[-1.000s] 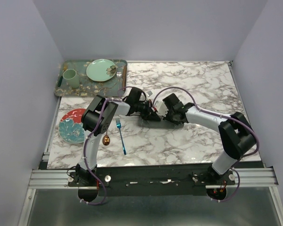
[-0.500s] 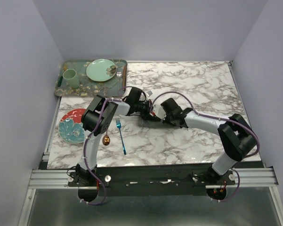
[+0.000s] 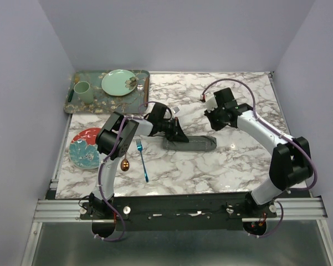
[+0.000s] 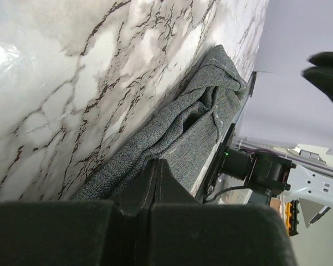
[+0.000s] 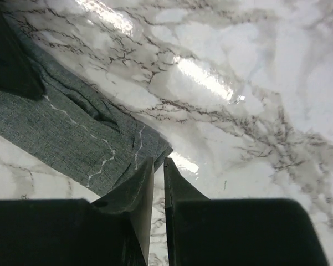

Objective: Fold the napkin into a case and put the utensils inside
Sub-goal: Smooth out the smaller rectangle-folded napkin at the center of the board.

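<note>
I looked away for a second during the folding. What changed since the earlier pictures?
The right gripper left the dark grey folded cloth napkin and lifted away toward the far right, shut and empty. The left gripper stayed shut near the napkin's middle; the bright blue fork and copper-coloured spoon did not move.

The napkin (image 3: 196, 144) is a dark grey cloth, folded into a narrow long band with wrinkles and a thin lighter stitched line on it. It lies flat on the marble near the middle, going from left to right, and its right end is a little wider and rumpled. Its middle sits at the closed tips of the left gripper (image 3: 179, 136). The bright blue fork (image 3: 142, 160) lies to the near left of the napkin, apart from it, tines to the far side. The copper spoon (image 3: 124, 164) lies just left of the fork; only its bowl shows clearly.
</note>
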